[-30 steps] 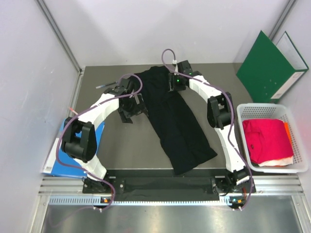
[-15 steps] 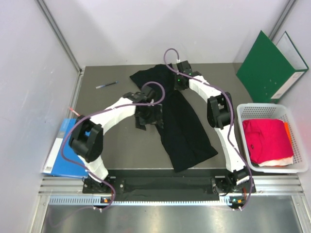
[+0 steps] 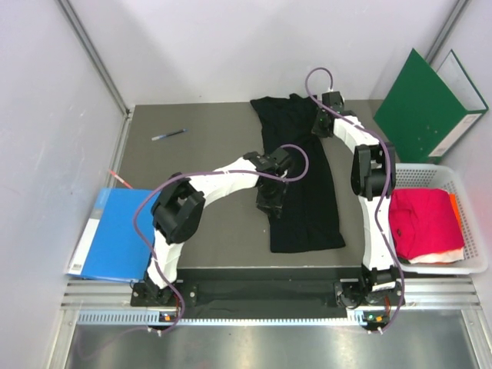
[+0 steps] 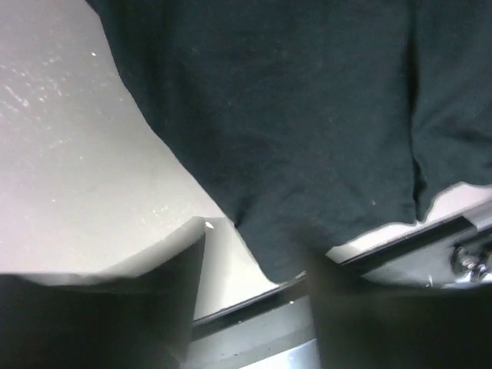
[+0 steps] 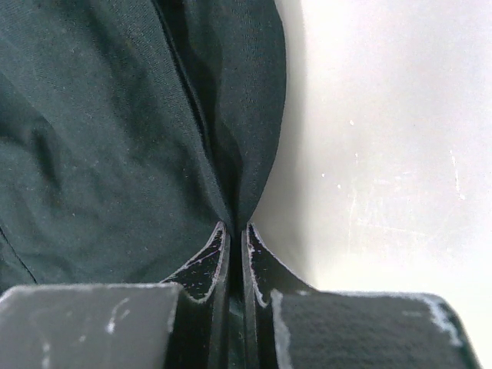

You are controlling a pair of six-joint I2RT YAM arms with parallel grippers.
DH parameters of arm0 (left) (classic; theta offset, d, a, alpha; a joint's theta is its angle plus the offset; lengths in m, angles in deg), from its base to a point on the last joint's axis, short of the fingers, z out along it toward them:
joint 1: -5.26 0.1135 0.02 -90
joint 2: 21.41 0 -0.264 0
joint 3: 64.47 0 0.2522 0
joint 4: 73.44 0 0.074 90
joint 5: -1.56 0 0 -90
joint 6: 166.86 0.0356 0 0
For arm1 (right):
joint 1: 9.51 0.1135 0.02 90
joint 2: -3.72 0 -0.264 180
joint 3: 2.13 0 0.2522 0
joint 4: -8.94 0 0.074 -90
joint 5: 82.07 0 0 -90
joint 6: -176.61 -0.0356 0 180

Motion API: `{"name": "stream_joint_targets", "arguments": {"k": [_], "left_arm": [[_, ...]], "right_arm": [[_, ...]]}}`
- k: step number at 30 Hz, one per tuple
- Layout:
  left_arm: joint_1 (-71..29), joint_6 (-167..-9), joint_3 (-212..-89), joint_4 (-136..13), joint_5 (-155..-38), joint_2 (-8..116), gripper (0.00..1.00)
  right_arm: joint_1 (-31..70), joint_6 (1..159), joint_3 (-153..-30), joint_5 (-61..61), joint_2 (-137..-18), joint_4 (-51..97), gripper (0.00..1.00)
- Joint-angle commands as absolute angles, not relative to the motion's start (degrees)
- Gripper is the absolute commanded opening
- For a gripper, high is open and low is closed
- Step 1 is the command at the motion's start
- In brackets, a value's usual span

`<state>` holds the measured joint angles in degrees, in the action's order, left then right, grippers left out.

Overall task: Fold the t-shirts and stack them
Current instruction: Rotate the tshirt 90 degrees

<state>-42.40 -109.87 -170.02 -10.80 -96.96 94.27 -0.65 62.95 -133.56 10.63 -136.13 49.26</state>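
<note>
A blue folder [image 3: 108, 234] is laid off the worktop's [image 3: 192, 165] 8 o'clock edge, and a pen [image 3: 167, 135] is left near 10 o'clock; neither is taken to belong to the work. The black t-shirt [image 3: 311, 211] is spread lengthwise right of centre, from 12 o'clock down toward 5 o'clock.

At its 8 o'clock edge the left tool [image 4: 255, 244] is lowered with its fingers apart. The cloth's side edge lies between them, not yet clamped, presumably so that it can be caught.

At the shirt's 1 o'clock corner the right tool [image 5: 234, 231] is pressed together on a pinched ridge of cloth, seemingly to hold the far end taut for a fold.

At 3 o'clock a folded magenta-red t-shirt [image 3: 419, 219] is kept in a white basket [image 3: 419, 169], with white cloth [image 3: 442, 257] beneath and orange cloth [image 3: 456, 207] beside. A green folder [image 3: 419, 108] is propped at 2 o'clock.
</note>
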Motion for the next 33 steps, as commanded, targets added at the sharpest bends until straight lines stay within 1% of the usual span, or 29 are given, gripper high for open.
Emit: {"name": "stream_joint_targets", "arguments": {"k": [1, 15, 19, 22, 23, 25, 26, 28, 29, 30, 31, 32, 33], "left_arm": [[-43.17, -106.92, -173.77, -3.87, -95.04, 98.12, 0.0], [-43.26, -107.18, -170.61, -3.61, -93.19, 100.85, 0.0], [-43.26, -107.62, -166.58, -3.52, -92.4, 99.53, 0.0], [-43.26, -108.06, -163.24, -3.69, -91.44, 98.21, 0.0], [-43.26, -108.41, -162.53, -3.61, -91.17, 97.51, 0.0], [-43.26, -108.76, -160.78, -3.69, -90.73, 96.89, 0.0], [-43.26, -109.2, -160.33, -4.04, -90.21, 95.85, 0.0], [-43.17, -109.81, -159.63, -4.13, -89.5, 94.09, 0.0], [-43.17, -110.51, -159.53, -4.13, -88.98, 93.47, 0.0], [-43.17, -110.78, -159.36, -4.31, -88.97, 92.85, 0.0], [-43.08, -111.13, -158.75, -4.57, -88.97, 91.72, 0.04], [-43.0, -111.92, -158.13, -5.09, -89.84, 91.1, 0.14], [-42.65, -111.93, -157.34, -7.36, -91.16, 90.48, 0.28]], "right_arm": [[-1.33, 63.06, -131.11, 14.61, -134.97, 53.64, 0.0], [-1.51, 64.81, -130.94, 8.98, -136.46, 54.59, 0.01], [-1.42, 65.78, -131.2, 8.28, -136.99, 55.83, 0.02], [-1.25, 66.49, -130.85, 6.35, -136.55, 56.71, 0.06], [-1.16, 66.75, -131.2, 5.82, -136.37, 57.15, 0.09], [-0.9, 66.93, -131.2, 5.64, -135.85, 58.11, 0.22], [-0.89, 67.01, -131.03, 5.47, -135.24, 58.55, 0.35], [-0.89, 67.19, -130.85, 5.9, -134.09, 59.43, 0.5], [-0.89, 67.28, -129.98, 6.69, -132.26, 60.04, 0.62], [-0.98, 67.37, -129.19, 7.04, -131.02, 59.96, 0.67], [-0.98, 67.45, -128.22, 7.31, -129.62, 59.7, 0.73], [-1.16, 67.72, -126.39, 7.75, -126.56, 59.44, 0.84], [-1.33, 67.63, -125.59, 7.75, -125.05, 59.44, 0.89]]}}
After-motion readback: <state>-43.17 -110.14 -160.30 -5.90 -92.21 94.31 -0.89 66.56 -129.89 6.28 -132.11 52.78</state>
